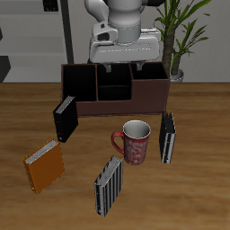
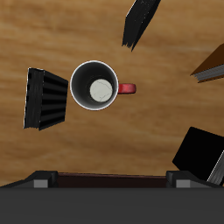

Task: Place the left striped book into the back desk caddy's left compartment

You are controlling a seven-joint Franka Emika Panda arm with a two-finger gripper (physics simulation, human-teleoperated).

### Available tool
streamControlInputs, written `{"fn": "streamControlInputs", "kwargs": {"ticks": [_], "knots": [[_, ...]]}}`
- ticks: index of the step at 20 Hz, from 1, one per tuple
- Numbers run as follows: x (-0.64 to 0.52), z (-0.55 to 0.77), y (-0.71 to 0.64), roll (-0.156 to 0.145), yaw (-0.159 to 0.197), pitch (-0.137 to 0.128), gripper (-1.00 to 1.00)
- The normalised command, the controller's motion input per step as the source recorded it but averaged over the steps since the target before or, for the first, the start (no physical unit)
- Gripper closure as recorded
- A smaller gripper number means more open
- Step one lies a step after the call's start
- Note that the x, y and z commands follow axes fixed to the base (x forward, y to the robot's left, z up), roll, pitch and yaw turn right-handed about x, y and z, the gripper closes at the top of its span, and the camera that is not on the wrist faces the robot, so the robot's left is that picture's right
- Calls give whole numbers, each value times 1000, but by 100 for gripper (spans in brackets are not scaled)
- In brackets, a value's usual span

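Note:
The left striped book (image 1: pixel 167 137) stands upright beside the red mug (image 1: pixel 135 142); it is mostly black with narrow white stripes. It also shows in the wrist view (image 2: pixel 45 99). The back desk caddy (image 1: pixel 112 106) is long and dark brown, at the table's back. Its left compartment (image 1: pixel 79 83) is the large black-walled end section and looks empty. My gripper (image 1: pixel 123 65) hangs open and empty above the caddy, well behind and above the book. In the wrist view its fingertips (image 2: pixel 39 182) stand wide apart around the gripper's midpoint (image 2: pixel 109 184).
A paler grey-and-white striped book (image 1: pixel 110 186) stands near the table's front edge. A plain black book (image 1: pixel 65 119) stands before the caddy. An orange book (image 1: pixel 43 166) stands nearer the front. A potted plant (image 1: pixel 180 36) is behind the caddy's reddish-brown end.

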Motion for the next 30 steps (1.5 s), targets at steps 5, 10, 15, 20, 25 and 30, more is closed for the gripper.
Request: {"fn": "streamControlInputs", "kwargs": {"ticks": [5, 10, 15, 20, 25, 30], "knots": [[28, 87, 288, -7, -30, -33, -100], [105, 64, 510, 30, -17, -39, -100], [88, -17, 374, -2, -13, -19, -100], [185, -30, 360, -4, 9, -19, -100], [229, -34, 224, -9, 15, -27, -100], [244, -170, 149, -15, -29, -29, -100]]}}
